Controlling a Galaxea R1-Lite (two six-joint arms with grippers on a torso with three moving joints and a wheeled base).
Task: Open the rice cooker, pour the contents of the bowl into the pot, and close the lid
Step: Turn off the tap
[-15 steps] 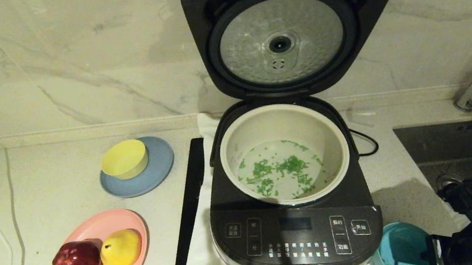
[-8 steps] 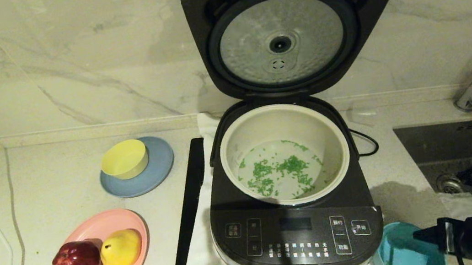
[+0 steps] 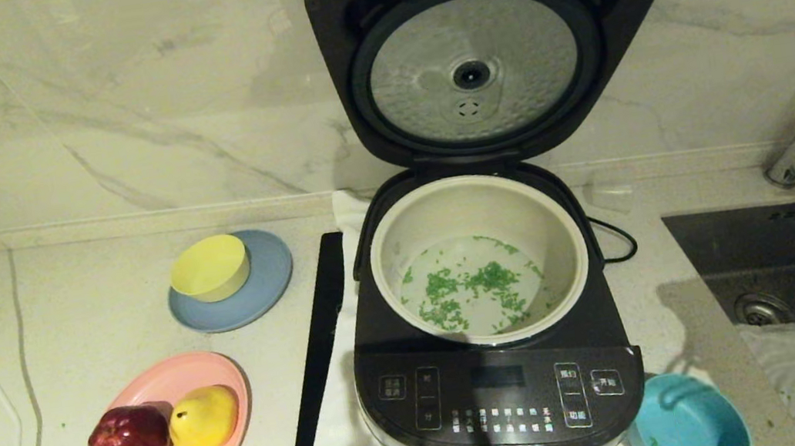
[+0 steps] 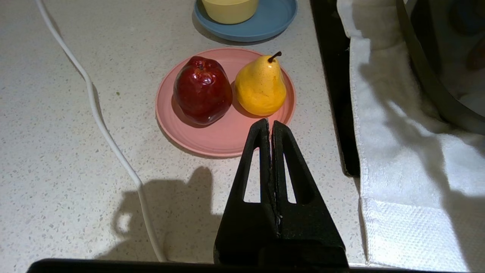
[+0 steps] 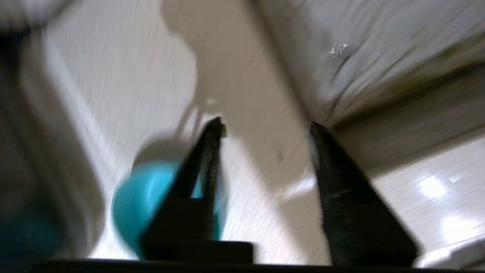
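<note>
The large dark grey-black rice cooker [image 3: 500, 387] sits on a white towel [image 4: 401, 159] near the middle of the speckled stone counter [image 3: 93, 328], its hinged dark lid [image 3: 493, 46] with the dimpled silver plate inside standing fully upright against the marble wall — so the round cream-white inner pot [image 3: 479, 258] is open from above. The small bright green granules [image 3: 465, 291] lie scattered across the pot's floor. The small teal-blue plastic bowl [image 3: 687, 427] rests upright on the counter at the cooker's near right corner, just beside it, with only a few green specks inside; judging by this, the pour is done and closing the lid is what remains.

The right gripper [image 5: 261, 151] is off to the far right edge by the sink [image 3: 782, 247], fingers spread and holding nothing, clear of the bowl. The left gripper [image 4: 270, 125] hangs parked over the near-left counter, its fingers pressed together on nothing, near a pink plate [image 4: 197, 140] carrying a red apple [image 4: 202, 94] and a yellow pear [image 4: 260, 85].

The front panel shows white Chinese-labelled buttons, too small to read; a label on the lid's top edge is likewise unreadable.
</note>
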